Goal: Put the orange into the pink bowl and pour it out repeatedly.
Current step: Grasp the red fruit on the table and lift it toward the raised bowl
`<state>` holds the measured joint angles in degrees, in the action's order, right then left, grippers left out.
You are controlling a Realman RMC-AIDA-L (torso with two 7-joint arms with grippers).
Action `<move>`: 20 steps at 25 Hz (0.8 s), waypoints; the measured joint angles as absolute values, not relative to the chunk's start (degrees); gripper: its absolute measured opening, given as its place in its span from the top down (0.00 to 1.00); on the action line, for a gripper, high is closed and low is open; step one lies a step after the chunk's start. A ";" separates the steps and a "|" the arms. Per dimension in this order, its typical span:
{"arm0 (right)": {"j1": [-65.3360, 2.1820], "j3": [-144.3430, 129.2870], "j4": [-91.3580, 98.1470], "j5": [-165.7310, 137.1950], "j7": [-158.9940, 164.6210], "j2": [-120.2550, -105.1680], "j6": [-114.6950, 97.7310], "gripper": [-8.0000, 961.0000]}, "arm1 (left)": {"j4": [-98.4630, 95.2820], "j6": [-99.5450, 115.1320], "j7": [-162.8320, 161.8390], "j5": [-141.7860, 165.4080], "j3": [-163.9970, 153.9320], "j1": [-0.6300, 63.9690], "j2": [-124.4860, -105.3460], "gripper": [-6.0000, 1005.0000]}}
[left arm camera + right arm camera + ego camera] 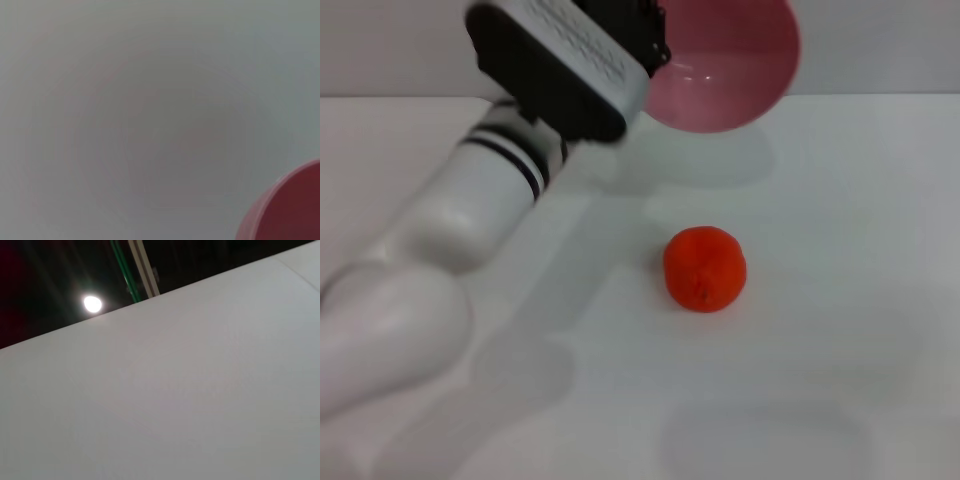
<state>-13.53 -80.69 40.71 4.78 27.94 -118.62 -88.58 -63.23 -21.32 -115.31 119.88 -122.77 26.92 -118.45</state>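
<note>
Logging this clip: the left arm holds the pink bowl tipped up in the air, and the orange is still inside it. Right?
Not quite. The orange is out of the pink bowl, lying on the white table below it, as the head view shows. The rest stands.

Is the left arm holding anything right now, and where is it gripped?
The left gripper holds the pink bowl by its rim, tipped in the air; the orange lies on the table.

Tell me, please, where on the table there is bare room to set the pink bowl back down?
The white table is bare to the right of the orange and in front of it, toward the robot. The left side is crowded by the left arm, whose left pincer holds the tilted pink bowl aloft behind the orange. The right pincer is out of view.
</note>
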 joint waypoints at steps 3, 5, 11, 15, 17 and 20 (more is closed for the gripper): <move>-13.95 -80.50 39.74 4.89 29.19 -118.60 -88.59 0.47 | -65.98 -8.75 -115.38 115.98 -116.36 27.52 -118.34 0.95; -14.25 -80.47 39.38 4.84 29.44 -118.59 -88.52 0.47 | -67.09 2.62 -115.53 113.50 -109.96 28.81 -118.26 0.95; -15.25 -80.87 38.55 4.05 32.96 -118.23 -87.28 0.47 | -65.65 31.36 -118.27 112.00 -91.97 34.41 -117.89 0.95; -16.38 -79.64 38.81 -0.79 42.92 -116.96 -82.41 0.47 | -62.04 53.35 -125.81 122.31 -74.42 41.46 -117.32 0.95; -17.34 -78.93 39.43 -5.26 49.40 -115.65 -79.06 0.47 | -61.32 59.85 -133.15 133.51 -68.59 44.84 -116.92 0.95; -20.03 -78.12 40.00 -15.14 60.77 -112.65 -74.21 0.47 | -61.50 66.96 -138.11 145.29 -63.50 47.79 -116.40 0.95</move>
<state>-20.03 -78.12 40.00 -15.14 60.77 -112.65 -74.21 -61.50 66.96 -138.11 145.29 -63.50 47.79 -116.40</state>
